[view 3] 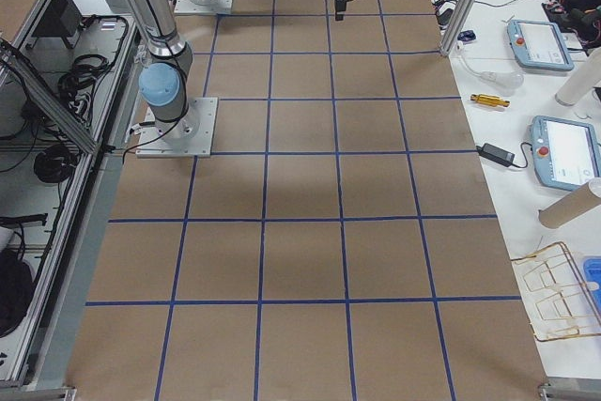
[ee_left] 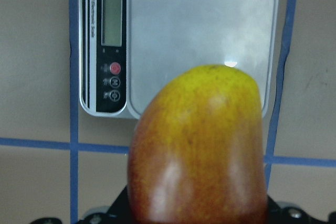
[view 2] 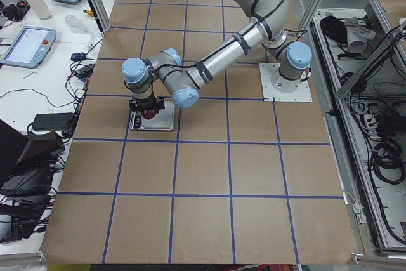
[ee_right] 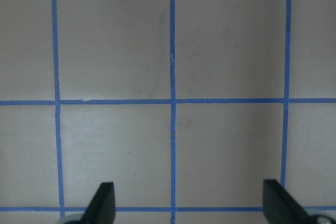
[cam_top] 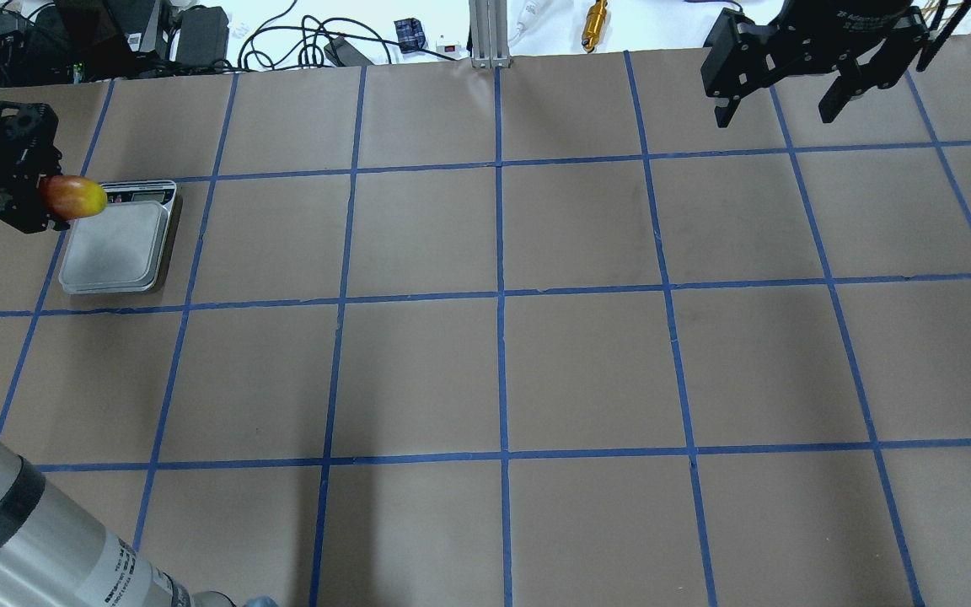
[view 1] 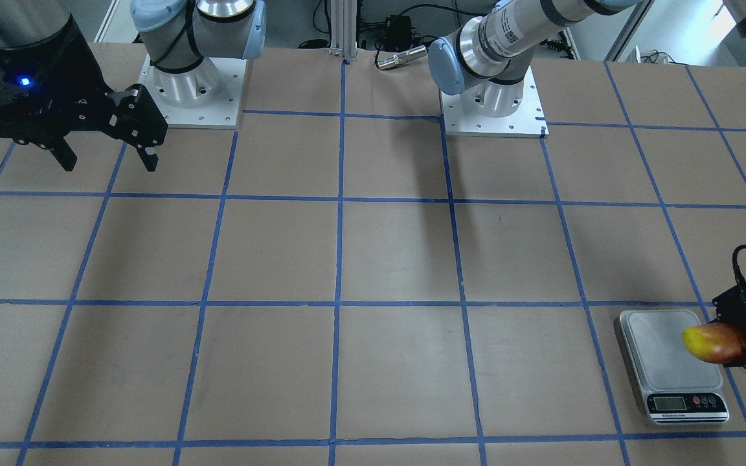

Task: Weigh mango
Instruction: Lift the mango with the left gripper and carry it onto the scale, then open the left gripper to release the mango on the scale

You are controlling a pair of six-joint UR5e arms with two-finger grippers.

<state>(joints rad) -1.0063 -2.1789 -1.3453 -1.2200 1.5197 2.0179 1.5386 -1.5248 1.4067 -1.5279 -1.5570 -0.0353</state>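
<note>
The mango (view 1: 712, 343), yellow at its free end and red-orange at the held end, is gripped by my left gripper (view 1: 740, 342), which is shut on it. It hangs over the edge of the scale (view 1: 661, 349), a silver platform with a black display strip (view 1: 687, 402). In the overhead view the mango (cam_top: 74, 196) sits by the scale's (cam_top: 115, 249) far left corner. The left wrist view shows the mango (ee_left: 199, 145) above the platform's (ee_left: 202, 30) near edge. My right gripper (view 1: 109, 162) is open and empty, far off across the table.
The table is brown paper with a blue tape grid (cam_top: 500, 295). The arm bases (view 1: 195, 84) stand on metal plates at the robot's side. Cables and boxes (cam_top: 199, 34) lie beyond the far edge. The right wrist view shows only bare grid squares (ee_right: 173, 100).
</note>
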